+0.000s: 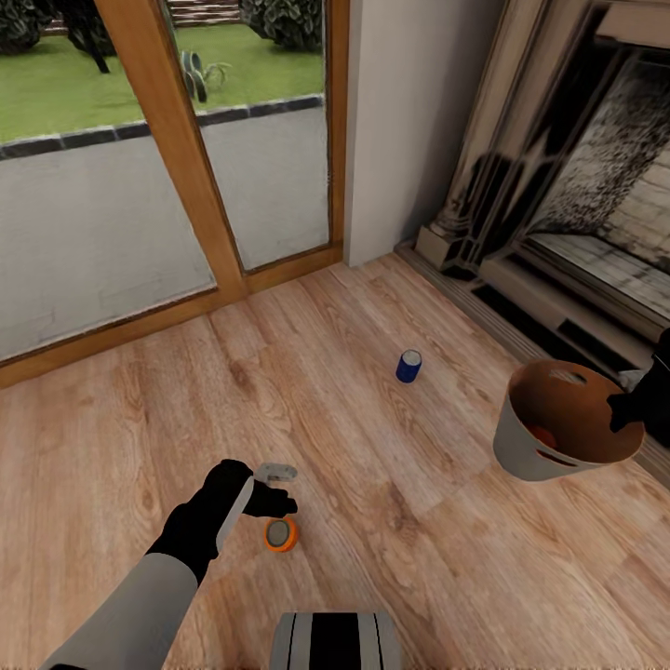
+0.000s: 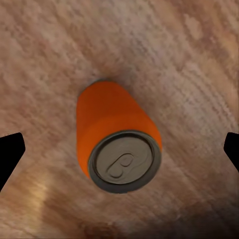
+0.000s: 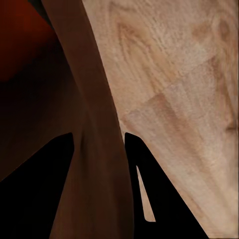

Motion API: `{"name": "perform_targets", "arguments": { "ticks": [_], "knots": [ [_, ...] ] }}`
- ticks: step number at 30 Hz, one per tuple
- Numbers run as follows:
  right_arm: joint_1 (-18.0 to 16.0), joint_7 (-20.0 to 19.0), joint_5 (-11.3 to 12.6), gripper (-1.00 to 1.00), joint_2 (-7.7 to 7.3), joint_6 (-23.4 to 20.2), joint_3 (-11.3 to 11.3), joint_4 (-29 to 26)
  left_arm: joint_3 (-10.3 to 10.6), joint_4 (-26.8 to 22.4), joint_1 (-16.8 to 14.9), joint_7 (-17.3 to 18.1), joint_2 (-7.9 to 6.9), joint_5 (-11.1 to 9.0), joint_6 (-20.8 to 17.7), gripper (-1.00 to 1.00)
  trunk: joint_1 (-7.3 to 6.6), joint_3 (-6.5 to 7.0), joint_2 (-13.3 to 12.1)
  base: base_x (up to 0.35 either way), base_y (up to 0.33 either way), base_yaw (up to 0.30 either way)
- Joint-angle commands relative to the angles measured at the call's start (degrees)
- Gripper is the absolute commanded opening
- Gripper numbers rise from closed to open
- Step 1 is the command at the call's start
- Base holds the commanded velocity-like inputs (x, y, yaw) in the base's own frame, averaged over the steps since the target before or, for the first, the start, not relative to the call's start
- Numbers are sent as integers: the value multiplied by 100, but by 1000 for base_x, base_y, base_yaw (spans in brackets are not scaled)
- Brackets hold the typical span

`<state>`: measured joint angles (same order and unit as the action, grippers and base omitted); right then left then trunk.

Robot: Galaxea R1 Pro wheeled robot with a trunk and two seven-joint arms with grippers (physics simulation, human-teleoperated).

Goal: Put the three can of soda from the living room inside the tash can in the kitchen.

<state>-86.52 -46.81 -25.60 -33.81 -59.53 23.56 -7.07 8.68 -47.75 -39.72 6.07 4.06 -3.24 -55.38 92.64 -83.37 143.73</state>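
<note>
- My left gripper (image 2: pixel 119 149), jaws wide apart, hovers over an upright orange can (image 1: pixel 280 534) on the living-room floor; I should centre, descend, then close evenly.
- My right gripper (image 3: pixel 102 149) is clamped on the bin's (image 1: pixel 521 437) rim.
- Count: one blue can (image 1: pixel 408 366) standing near the fireplace (image 1: pixel 577 186), one orange can (image 1: pixel 543 435) already binned — three cans in all.

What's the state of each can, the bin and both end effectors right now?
Orange can: upright on the floor, ungrasped.
Blue can: upright on the floor, untouched.
Third can: orange, inside the bin.
Bin: lifted, tilted, held by its rim.
Left end effector: open above the orange can.
Right end effector: shut on the bin's rim.
</note>
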Motion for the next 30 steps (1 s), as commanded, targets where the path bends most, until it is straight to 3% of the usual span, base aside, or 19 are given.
{"name": "perform_targets", "arguments": {
  "ticks": [1, 11, 20, 30],
  "knots": [
    [-30, -4, 125, -100, 4, -47, -79, 15, 0, 1, 0, 0, 0, -1, 0, 100, 1, -29, 2, 0, 0, 0],
    [-279, -4, 58, -100, 27, -47, -72, 140, 2, 3, 0, 1, 7, -1, 1, 100, 27, -334, 16, 0, 0, 0],
    [-286, -4, 55, -100, 31, -47, -71, 193, 2, -5, 0, 8, 8, -1, 1, 100, 27, -394, 16, 0, 0, 0],
    [-283, -4, 55, -100, 29, -47, -65, 257, 2, -8, 0, 0, 8, -1, 1, 100, 48, -621, 26, 0, 0, 0]
  ]
}}
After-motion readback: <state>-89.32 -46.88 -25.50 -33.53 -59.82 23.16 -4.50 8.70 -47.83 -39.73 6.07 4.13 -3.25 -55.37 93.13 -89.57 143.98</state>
